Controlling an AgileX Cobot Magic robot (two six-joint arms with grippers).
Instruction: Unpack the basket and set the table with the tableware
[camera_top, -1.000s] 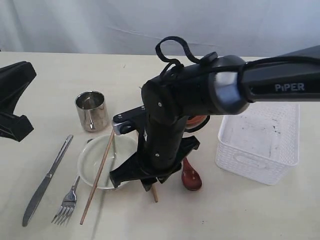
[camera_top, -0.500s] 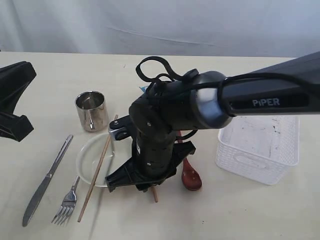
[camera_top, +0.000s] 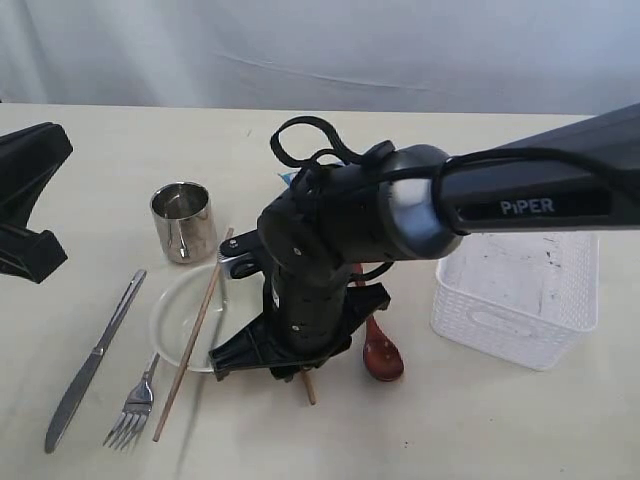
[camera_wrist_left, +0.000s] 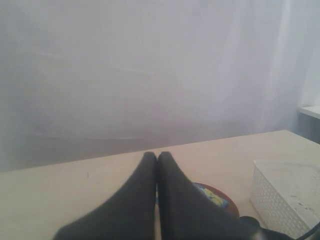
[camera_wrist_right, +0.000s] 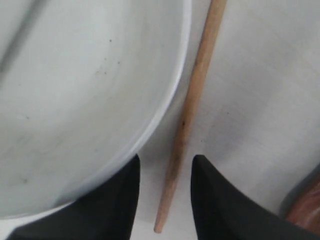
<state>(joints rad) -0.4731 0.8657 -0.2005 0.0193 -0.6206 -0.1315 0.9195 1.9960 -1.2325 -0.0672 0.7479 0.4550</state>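
My right gripper (camera_wrist_right: 165, 162) stands open, its jaws on either side of a thin wooden chopstick (camera_wrist_right: 182, 130) that lies on the table (camera_top: 470, 420) beside the white bowl (camera_wrist_right: 75, 100). In the exterior view that gripper (camera_top: 295, 375) points down next to the bowl (camera_top: 180, 320), with the chopstick's end (camera_top: 309, 390) poking out below it. A second chopstick (camera_top: 190, 340) rests across the bowl. The steel cup (camera_top: 183, 220), knife (camera_top: 90, 360), fork (camera_top: 133, 408) and reddish spoon (camera_top: 381, 352) lie around. The white basket (camera_top: 520, 285) sits to the right. My left gripper (camera_wrist_left: 156, 156) is shut on nothing.
The right arm (camera_top: 350, 230) hides most of the brown plate (camera_wrist_left: 229, 200), which carries a blue crisp packet (camera_wrist_left: 211, 194). The left arm (camera_top: 30, 200) hovers at the table's left edge. A pale curtain backs the table.
The right arm has dropped lower and moved left, bringing its open jaws down around the chopstick. The bowl and the chopstick across it have shifted slightly left.
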